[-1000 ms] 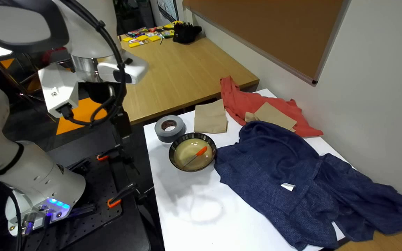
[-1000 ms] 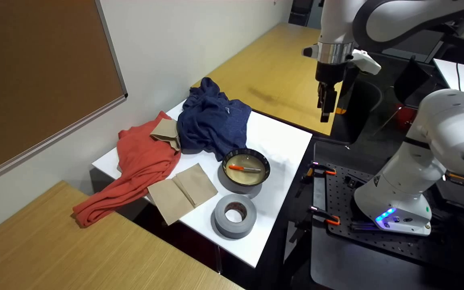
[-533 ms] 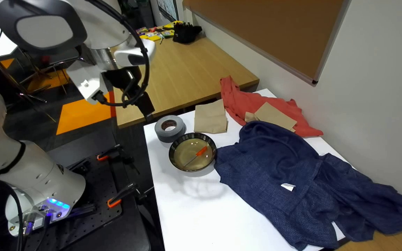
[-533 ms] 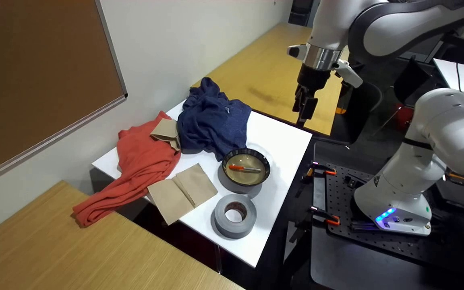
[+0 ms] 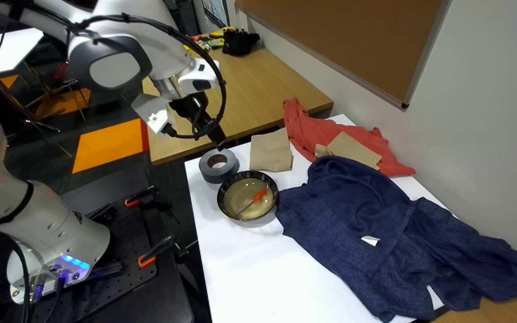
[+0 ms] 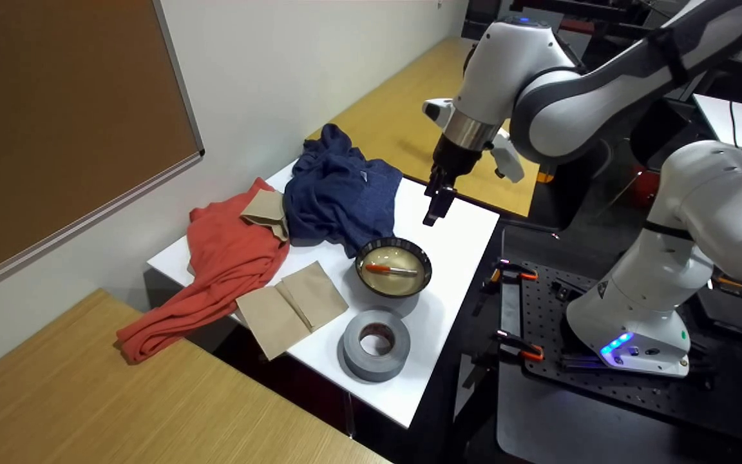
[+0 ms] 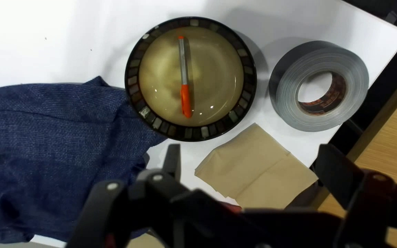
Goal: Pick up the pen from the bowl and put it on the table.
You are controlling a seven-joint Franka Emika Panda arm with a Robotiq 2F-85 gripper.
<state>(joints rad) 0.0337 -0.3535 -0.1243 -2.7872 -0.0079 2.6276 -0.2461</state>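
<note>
The pen (image 7: 183, 69), grey with an orange-red cap, lies inside the bowl; it also shows in both exterior views (image 5: 251, 201) (image 6: 391, 270). The round bowl (image 7: 250, 77) has a dark tiled rim and tan inside. It stands on the white table (image 7: 47, 44), also seen in both exterior views (image 5: 249, 273) (image 6: 455, 251). My gripper (image 7: 249, 151) is open, its two fingers wide apart with nothing between them. In both exterior views it (image 6: 434, 206) hangs in the air above the table, apart from the bowl (image 5: 219, 146).
A grey tape roll (image 7: 322, 89) stands close beside the bowl. A folded brown paper (image 7: 257, 168) lies near both. A dark blue cloth (image 7: 53, 131) touches or nearly touches the bowl's other side. A red cloth (image 6: 236, 245) lies by the wall. Wooden desks (image 5: 240, 89) adjoin the table.
The arm has swung from beside the table toward the bowl, and my gripper is now over the table, tilted. The pen, bowl and other objects have not moved.
</note>
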